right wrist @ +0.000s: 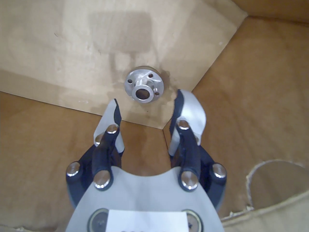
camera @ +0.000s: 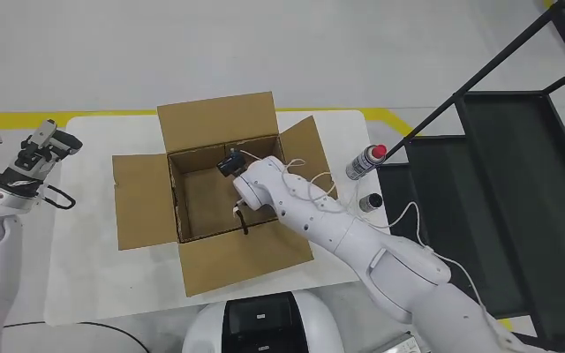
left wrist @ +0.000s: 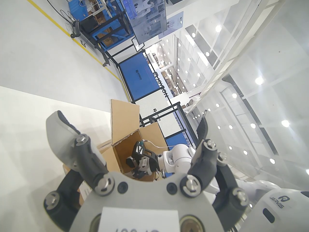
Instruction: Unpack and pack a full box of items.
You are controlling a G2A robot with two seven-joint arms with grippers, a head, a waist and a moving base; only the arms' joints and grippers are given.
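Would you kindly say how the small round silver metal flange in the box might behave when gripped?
The small round silver metal flange looks rigid and probably dense for its size. Its polished surface may slip when squeezed. Lying flat on its disc, it seems unlikely to roll.

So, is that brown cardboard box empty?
Not empty. A small silver metal flange lies on the floor of the brown cardboard box, just ahead of the open right gripper inside it.

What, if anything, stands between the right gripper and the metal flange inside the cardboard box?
Nothing visible does. The right gripper hangs open inside the cardboard box, with the metal flange lying on the bare box floor beyond its fingertips.
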